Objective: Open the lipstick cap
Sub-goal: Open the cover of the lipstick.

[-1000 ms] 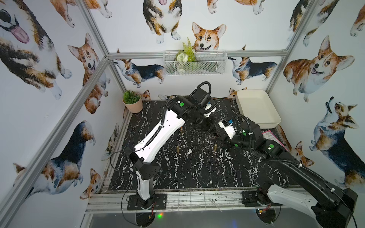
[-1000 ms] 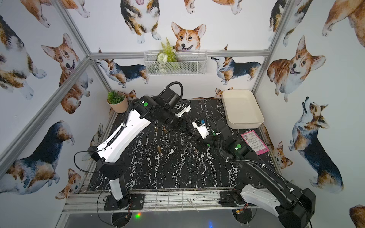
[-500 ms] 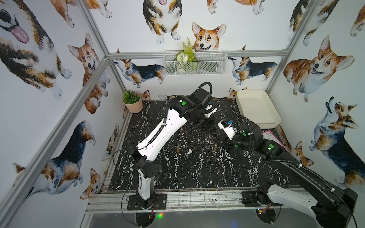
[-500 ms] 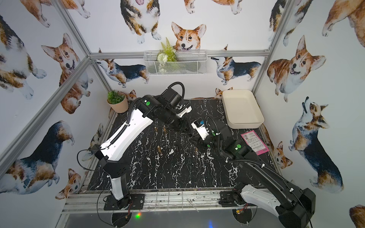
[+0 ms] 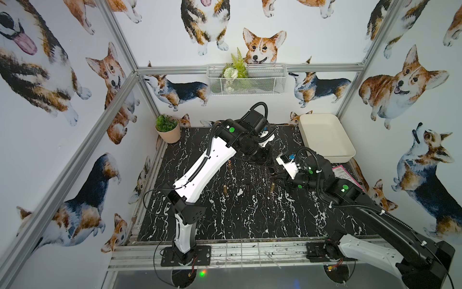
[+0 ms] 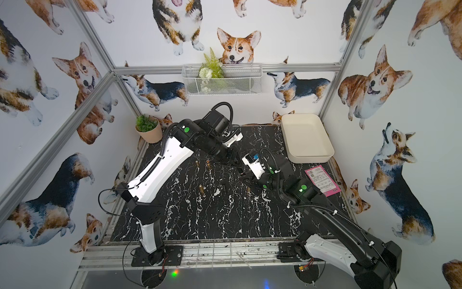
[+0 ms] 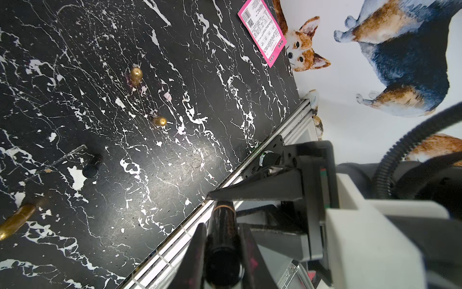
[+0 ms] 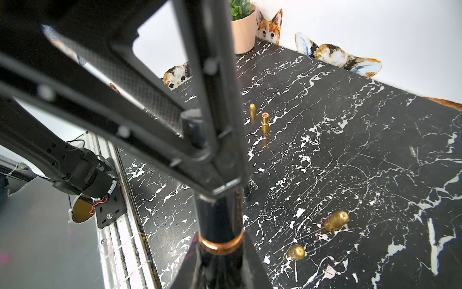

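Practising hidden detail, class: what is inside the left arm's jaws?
A black lipstick with a copper band; the left jaws cover its sides, the right jaws hide its far end.

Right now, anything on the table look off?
The gold caps on the table all stand upright. Pinkish smears stain the tabletop near the caps, like rubbed-off lipstick. Nothing looks broken.

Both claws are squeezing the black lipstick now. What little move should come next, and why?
Probably pull the left gripper and right gripper gently apart, straight along the lipstick: each is shut on one end of it, and it looks still closed.
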`<action>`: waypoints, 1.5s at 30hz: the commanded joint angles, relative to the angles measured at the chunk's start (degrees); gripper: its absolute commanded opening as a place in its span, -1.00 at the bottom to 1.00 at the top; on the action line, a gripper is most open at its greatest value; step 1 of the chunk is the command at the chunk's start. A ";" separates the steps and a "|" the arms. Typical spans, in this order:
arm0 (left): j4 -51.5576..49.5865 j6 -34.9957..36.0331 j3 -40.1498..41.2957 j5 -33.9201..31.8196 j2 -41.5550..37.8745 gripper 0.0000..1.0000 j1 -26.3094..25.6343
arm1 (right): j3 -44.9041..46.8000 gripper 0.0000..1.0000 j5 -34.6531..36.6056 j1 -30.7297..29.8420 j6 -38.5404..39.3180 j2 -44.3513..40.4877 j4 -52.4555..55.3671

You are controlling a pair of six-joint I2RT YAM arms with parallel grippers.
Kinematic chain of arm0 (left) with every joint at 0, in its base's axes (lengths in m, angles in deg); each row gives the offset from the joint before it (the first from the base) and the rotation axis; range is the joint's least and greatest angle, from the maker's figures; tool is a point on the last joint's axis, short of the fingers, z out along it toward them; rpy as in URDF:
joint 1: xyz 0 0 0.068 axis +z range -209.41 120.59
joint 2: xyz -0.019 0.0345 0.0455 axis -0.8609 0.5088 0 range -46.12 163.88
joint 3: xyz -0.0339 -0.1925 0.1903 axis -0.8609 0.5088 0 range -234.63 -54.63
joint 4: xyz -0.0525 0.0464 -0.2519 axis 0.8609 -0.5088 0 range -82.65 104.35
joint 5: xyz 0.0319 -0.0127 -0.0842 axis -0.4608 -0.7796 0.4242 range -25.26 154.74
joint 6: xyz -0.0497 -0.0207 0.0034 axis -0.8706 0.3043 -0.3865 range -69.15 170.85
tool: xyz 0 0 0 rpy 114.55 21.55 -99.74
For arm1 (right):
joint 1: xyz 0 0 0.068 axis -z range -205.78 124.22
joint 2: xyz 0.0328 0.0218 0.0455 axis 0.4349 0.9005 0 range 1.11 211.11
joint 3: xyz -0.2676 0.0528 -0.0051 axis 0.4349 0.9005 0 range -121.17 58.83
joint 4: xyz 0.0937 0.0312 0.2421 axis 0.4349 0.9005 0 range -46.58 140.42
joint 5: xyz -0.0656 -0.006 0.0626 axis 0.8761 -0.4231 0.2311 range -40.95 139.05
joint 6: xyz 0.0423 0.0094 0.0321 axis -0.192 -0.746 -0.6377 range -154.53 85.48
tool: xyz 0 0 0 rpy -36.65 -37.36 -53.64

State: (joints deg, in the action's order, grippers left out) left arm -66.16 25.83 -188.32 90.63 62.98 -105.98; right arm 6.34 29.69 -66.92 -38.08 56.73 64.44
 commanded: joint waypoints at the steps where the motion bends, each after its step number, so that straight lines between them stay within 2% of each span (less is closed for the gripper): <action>1: -3.78 1.11 -0.23 0.15 -0.04 -0.85 0.37 | 0.28 -1.00 2.05 -0.05 -1.34 -0.40 -1.18; 16: -3.60 1.64 -3.33 2.41 -1.07 -1.00 6.61 | 2.04 -1.00 5.49 -3.55 -1.37 -0.78 1.13; 24: -4.04 2.08 -3.04 1.18 -1.61 -1.00 7.12 | 0.96 -1.00 6.89 -5.44 0.05 0.94 3.74; 36: -4.64 2.08 -5.04 -0.99 -1.64 -1.00 8.15 | 2.78 -1.00 8.79 -6.10 -1.46 -1.47 4.55; 45: -3.78 1.57 -5.36 0.97 -2.26 -1.00 9.48 | 3.18 -1.00 9.58 -6.10 -1.98 -1.95 4.91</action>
State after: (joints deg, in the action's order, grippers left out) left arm -70.60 27.30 -193.37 92.46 60.99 -96.60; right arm 9.38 38.68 -72.91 -39.43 55.31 66.73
